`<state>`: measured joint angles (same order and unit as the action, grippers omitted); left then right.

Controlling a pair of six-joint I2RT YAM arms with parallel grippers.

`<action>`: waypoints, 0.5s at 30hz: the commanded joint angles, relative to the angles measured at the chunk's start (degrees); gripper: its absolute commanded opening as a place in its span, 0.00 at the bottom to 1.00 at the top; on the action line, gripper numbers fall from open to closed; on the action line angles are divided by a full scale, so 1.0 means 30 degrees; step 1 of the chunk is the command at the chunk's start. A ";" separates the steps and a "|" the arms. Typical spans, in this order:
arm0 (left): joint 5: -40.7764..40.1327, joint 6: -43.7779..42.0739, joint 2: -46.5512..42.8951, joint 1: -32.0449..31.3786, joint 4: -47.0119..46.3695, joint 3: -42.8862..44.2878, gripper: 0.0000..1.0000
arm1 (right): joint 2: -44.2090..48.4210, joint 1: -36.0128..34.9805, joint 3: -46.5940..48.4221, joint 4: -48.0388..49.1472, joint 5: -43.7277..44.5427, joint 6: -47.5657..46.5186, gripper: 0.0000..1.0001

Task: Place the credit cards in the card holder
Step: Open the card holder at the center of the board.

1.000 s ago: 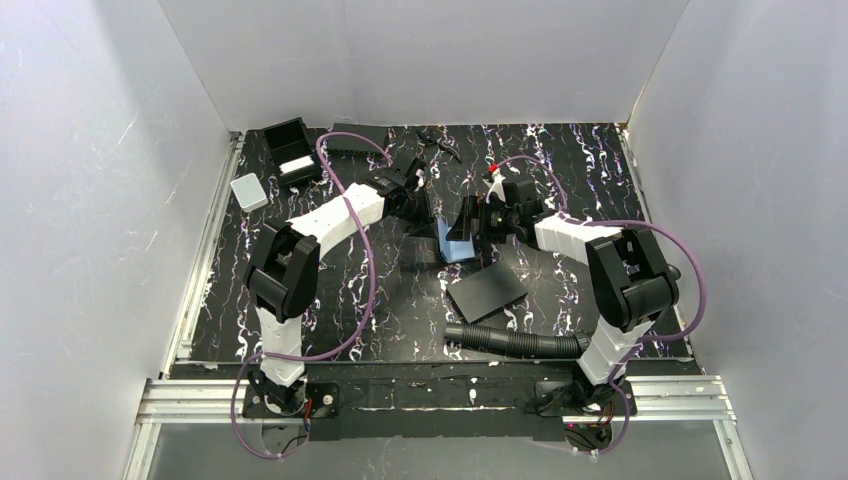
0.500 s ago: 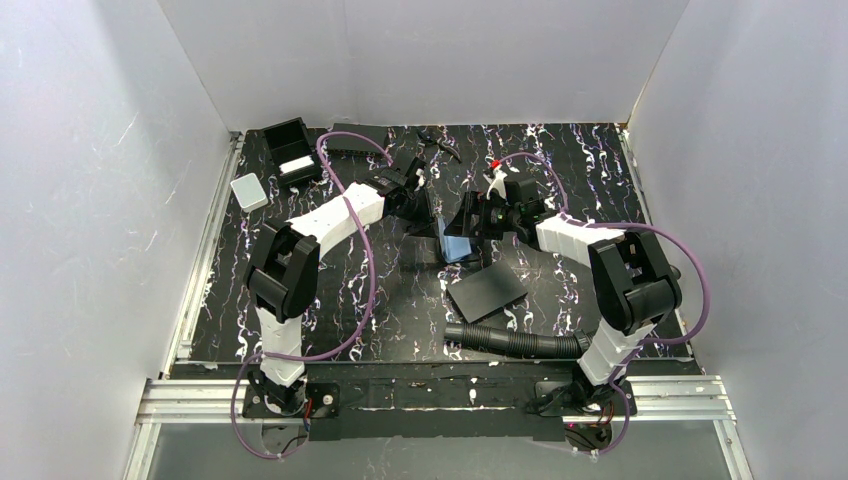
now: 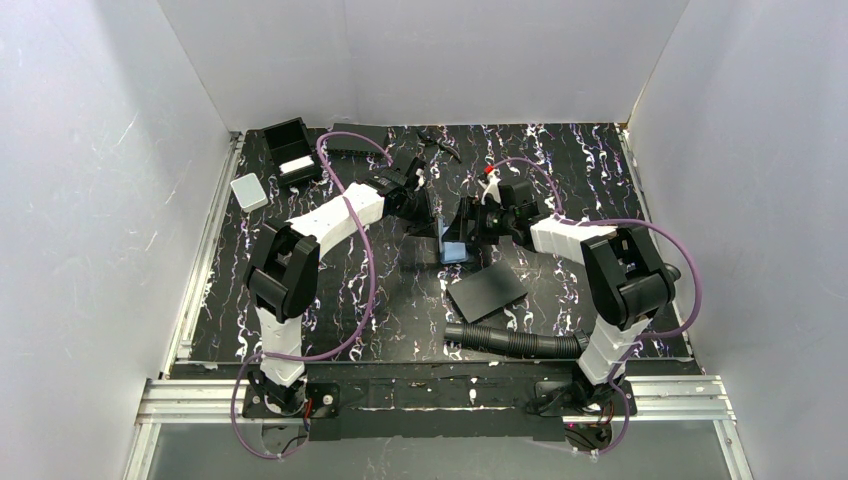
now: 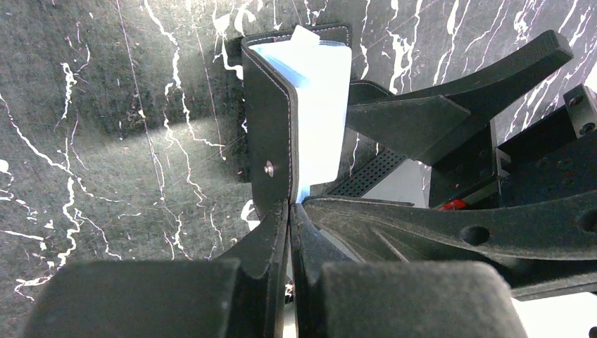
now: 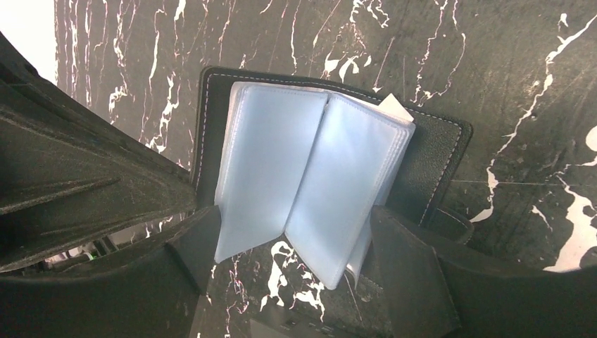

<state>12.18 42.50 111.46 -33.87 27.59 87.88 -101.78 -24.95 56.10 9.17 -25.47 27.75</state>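
One black card holder (image 5: 431, 156); left claw (image 4: 290, 211) pinches cover (image 4: 267, 120); right claw (image 5: 296, 227) wide, astride clear sleeves (image 5: 310, 176).

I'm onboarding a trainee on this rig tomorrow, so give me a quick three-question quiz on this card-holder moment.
1. True or false: the left gripper is shut on the black cover of the card holder.
2. Pick one: the right gripper is (A) shut on a card, (B) open, with a finger on each side of the clear sleeves, (C) out of view.
3. Fill in: in the top view, the long ribbed black thing lying below the matte black sheet in the picture is a ____.

Key: 1 true; 2 B; 3 hose.
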 commanded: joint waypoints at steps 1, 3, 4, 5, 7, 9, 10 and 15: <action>0.0090 -0.0207 -0.0301 -0.0038 0.0529 0.0435 0.00 | -0.0028 -0.0150 0.0422 0.0314 0.0022 -0.0268 0.82; 0.0025 -0.0217 -0.0364 -0.0024 0.0529 0.0303 0.00 | 0.0044 -0.0150 0.0360 0.0313 -0.0026 -0.0285 0.78; -0.0006 -0.0231 -0.0389 -0.0021 0.0529 0.0242 0.00 | 0.0074 -0.0150 0.0336 0.0313 -0.0021 -0.0289 0.76; -0.0016 -0.0244 -0.0400 -0.0020 0.0529 0.0194 0.00 | 0.0098 -0.0150 0.0316 0.0313 0.0012 -0.0317 0.72; -0.0085 -0.0230 -0.0463 -0.0019 0.0529 0.0090 0.00 | 0.0129 -0.0150 0.0301 0.0214 0.0057 -0.0376 0.66; -0.0153 -0.0252 -0.0524 -0.0019 0.0529 -0.0017 0.00 | 0.0220 -0.0150 0.0330 -0.0091 0.0381 -0.0496 0.62; -0.0180 -0.0293 -0.0545 -0.0025 0.0550 -0.0071 0.00 | 0.0307 -0.0150 0.0354 -0.0358 0.0627 -0.0609 0.59; -0.0239 -0.0372 -0.0488 -0.0008 0.0728 -0.0233 0.00 | 0.0540 -0.0161 0.0513 -0.0884 0.0961 -0.1196 0.52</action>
<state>12.21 42.38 111.46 -33.87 27.66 87.79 -101.78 -25.15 56.12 7.68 -23.45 26.11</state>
